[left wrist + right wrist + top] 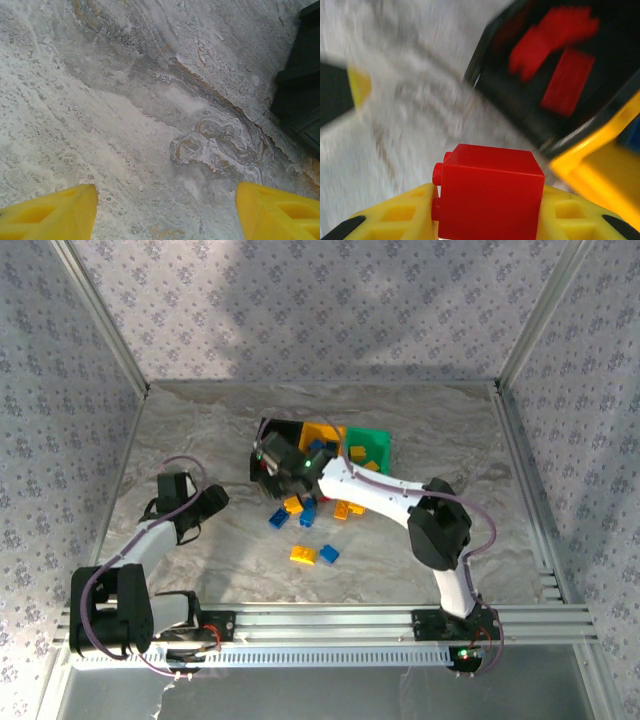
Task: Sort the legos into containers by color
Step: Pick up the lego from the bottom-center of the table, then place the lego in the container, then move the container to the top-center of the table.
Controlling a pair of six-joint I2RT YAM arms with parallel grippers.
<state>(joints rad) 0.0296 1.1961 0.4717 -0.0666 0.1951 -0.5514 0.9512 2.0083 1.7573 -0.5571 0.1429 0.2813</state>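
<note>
My right gripper point(487, 200) is shut on a red lego point(490, 190), held between its yellow fingers point(395, 215). In the top view this gripper point(268, 468) hangs at the near edge of the black bin point(275, 432). That black bin point(520, 100) holds several red legos point(565, 75). The yellow-orange bin point(322, 432) and the green bin point(378, 445) stand to its right. Loose blue legos point(278, 519) and yellow legos point(303, 555) lie in front of the bins. My left gripper point(165, 215) is open over bare table, left of the pile point(205, 502).
A corner of the yellow-orange bin point(600, 170) lies close to the right of the held lego. A dark object point(300, 85) sits at the right edge of the left wrist view. Patterned walls and metal rails point(330, 620) enclose the marbled table point(200, 430).
</note>
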